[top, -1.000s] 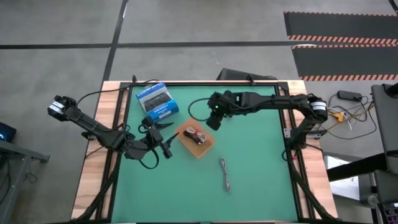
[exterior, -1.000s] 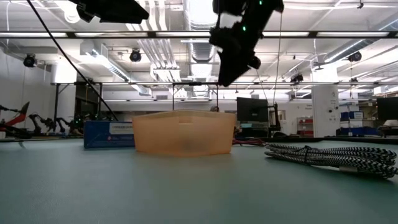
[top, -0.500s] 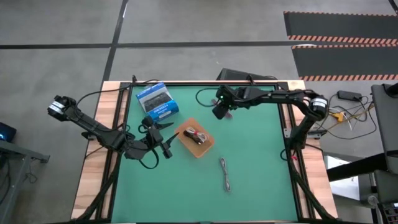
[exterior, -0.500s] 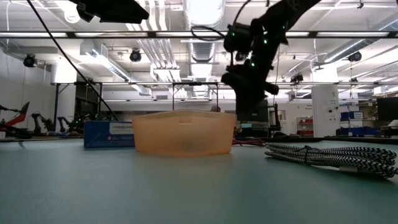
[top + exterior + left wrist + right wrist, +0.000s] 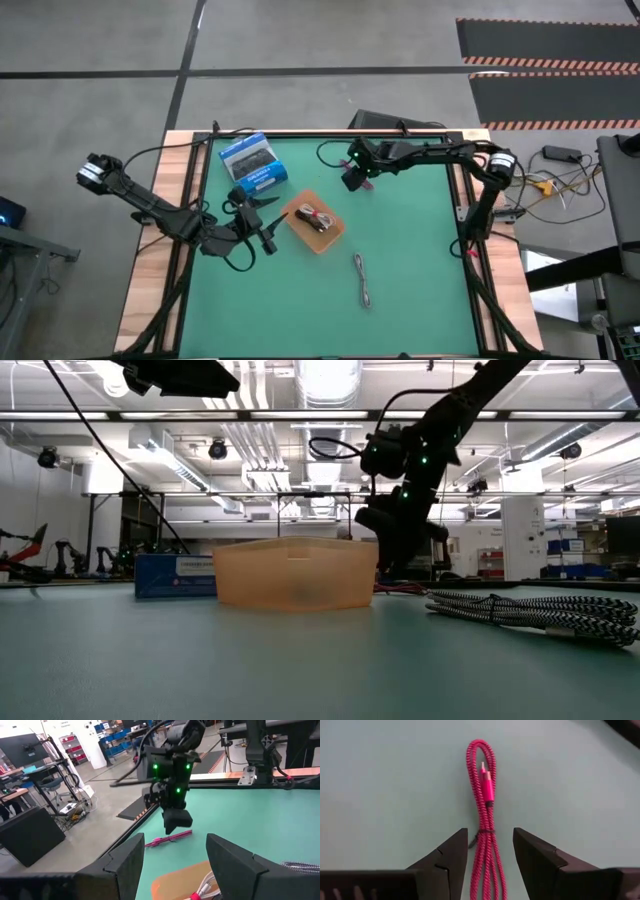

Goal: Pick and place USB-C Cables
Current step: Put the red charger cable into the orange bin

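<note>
The pink-maroon cable (image 5: 486, 817) lies bundled on the green table, and its lower part runs between the open fingers of my right gripper (image 5: 490, 857), which points down over it without visibly touching it. The left wrist view shows that gripper (image 5: 176, 820) just above the cable (image 5: 169, 838). The white cable with red accents (image 5: 318, 217) lies inside the orange tray (image 5: 330, 238). Flat on the table toward the near edge lies the grey cable (image 5: 363, 281). My left gripper (image 5: 264, 228) waits open beside the tray's left side.
A blue-and-white box (image 5: 253, 163) sits near the table's far left corner. The tray (image 5: 297, 573) stands mid-table, with the grey cable (image 5: 540, 610) to its right in the low view. Bare green mat stretches along the near and right sides. Wooden borders edge the table.
My right gripper has moved away from the orange tray toward the table's far edge and dropped from high above the table to just over the pink cable. The left arm and the cables have stayed where they were.
</note>
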Available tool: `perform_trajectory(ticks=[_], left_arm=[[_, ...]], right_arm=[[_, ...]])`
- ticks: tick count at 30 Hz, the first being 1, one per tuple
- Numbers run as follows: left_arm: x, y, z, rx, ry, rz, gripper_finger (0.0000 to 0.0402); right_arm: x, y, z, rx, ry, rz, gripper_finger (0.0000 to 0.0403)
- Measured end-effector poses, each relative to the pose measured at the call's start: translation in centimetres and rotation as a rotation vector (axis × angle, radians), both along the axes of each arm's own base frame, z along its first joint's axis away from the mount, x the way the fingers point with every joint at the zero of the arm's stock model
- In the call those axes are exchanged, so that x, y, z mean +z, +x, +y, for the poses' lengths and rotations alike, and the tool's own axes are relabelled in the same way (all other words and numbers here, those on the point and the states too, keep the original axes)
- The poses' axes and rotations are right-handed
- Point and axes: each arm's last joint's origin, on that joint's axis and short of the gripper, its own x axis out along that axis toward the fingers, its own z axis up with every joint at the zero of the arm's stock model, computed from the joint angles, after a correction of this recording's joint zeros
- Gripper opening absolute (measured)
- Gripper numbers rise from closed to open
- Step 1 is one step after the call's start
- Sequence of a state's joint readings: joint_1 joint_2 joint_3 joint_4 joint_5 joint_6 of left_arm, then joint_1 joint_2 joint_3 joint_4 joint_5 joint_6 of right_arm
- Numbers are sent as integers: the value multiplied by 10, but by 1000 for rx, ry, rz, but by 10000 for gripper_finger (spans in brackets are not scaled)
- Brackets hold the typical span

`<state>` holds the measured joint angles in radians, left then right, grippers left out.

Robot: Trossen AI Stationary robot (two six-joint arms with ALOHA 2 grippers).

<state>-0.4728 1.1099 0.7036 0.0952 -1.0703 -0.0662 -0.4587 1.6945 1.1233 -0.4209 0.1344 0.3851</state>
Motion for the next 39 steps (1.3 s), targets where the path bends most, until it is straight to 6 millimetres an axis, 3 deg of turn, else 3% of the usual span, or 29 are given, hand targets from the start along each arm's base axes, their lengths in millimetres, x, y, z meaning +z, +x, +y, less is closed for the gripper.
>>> perform_trajectory(ticks=[25, 39], left_arm=[[0, 0, 0, 0, 2, 1, 199], [0, 0, 0, 0, 1, 1, 199]], right_arm=[[-37, 8, -4, 11, 15, 71, 141], [-39, 8, -3, 14, 25, 70, 69]])
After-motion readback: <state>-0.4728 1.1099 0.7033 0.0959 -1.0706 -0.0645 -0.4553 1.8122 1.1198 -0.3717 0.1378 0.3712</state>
